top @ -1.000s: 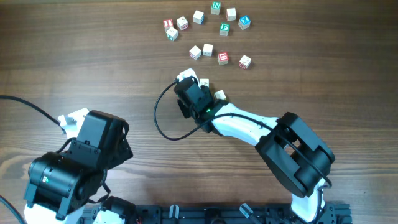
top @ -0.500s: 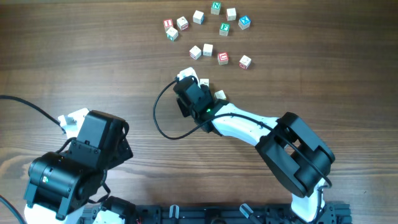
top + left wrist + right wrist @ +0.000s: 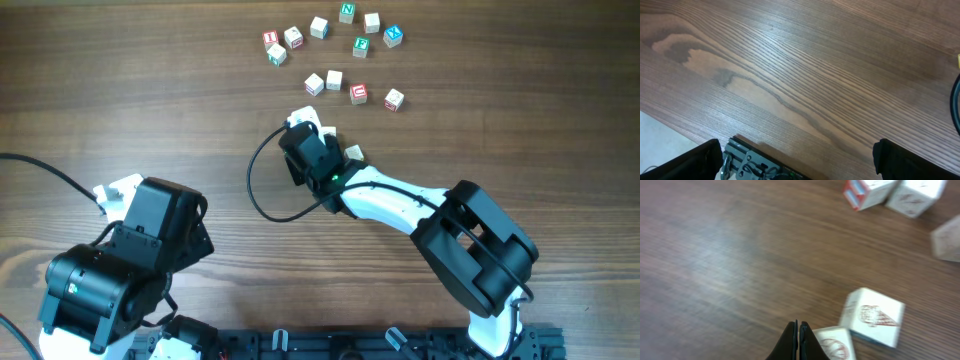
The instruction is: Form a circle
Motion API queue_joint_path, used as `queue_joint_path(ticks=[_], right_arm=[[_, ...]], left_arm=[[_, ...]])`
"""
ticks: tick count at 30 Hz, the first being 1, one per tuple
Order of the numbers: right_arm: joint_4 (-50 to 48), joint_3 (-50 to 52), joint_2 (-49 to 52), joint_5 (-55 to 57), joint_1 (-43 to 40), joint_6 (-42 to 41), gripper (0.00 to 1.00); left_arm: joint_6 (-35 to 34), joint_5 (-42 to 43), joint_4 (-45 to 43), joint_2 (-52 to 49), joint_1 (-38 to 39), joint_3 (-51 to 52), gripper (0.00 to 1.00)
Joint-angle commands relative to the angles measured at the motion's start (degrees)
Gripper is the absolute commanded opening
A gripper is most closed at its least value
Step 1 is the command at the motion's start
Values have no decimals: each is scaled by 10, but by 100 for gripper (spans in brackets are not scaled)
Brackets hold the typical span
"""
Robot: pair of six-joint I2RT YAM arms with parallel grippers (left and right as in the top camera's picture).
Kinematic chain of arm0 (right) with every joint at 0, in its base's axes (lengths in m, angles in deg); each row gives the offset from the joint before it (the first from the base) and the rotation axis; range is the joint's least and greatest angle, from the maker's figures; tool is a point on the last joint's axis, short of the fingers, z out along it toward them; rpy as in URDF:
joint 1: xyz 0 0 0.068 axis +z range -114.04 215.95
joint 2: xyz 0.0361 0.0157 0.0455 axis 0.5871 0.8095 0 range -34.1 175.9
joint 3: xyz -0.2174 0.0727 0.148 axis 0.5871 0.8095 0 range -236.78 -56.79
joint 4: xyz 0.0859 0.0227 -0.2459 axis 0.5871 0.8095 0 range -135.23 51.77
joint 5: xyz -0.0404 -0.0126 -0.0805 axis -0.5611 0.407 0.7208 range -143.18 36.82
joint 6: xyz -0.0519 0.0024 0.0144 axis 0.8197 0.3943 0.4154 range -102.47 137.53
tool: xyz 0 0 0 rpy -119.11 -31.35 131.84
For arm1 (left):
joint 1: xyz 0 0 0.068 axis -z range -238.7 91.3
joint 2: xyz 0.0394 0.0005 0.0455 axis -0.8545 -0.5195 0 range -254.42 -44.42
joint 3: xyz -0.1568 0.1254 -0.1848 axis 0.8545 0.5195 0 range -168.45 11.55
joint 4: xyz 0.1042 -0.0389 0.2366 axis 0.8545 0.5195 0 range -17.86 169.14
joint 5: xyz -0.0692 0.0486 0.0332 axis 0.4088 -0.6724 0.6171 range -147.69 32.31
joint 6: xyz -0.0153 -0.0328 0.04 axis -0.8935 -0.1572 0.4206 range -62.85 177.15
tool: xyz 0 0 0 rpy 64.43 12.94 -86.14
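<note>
Several pale wooden alphabet cubes [image 3: 334, 79] lie in a loose, uneven cluster at the table's far middle; no circle is formed. Two more cubes [image 3: 327, 131] sit apart from them, right by my right gripper [image 3: 301, 123]. In the right wrist view that gripper [image 3: 797, 326] is shut and holds nothing. A cube with a red drawing [image 3: 836, 343] lies just to the right of its tip, and a second one [image 3: 873, 316] lies beyond that. My left gripper [image 3: 800, 162] is open over bare wood at the near left, far from the cubes.
A black cable [image 3: 262, 195] loops in the air left of the right arm. The left arm [image 3: 130, 255] fills the near left corner. The table's front edge and a black rail [image 3: 757, 162] show in the left wrist view.
My right gripper's tip has crept a touch up and to the right beside the two near cubes. The left arm and the far cubes have not moved.
</note>
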Motion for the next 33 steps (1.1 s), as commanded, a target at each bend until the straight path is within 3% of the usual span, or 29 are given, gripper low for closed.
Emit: queue_joint_path(ticks=[1,9,16,22,33], right_arm=[[-7,-5,2,56,-3,-19,4],[45,-5,-60,53,-11,-20,4],[131,-3,-75,-13,-56,-83,4],[132,-2,-64,-123,-97,-104,4],[121,-2,-34,-139,-95,-155,5]], left_arm=[[-9,0,0,1,-3,2,100],[-9,0,0,1,-3,2,100],[-9,0,0,1,-3,2,100],[-9,0,0,1,-3,2,100],[-9,0,0,1,-3,2,100]])
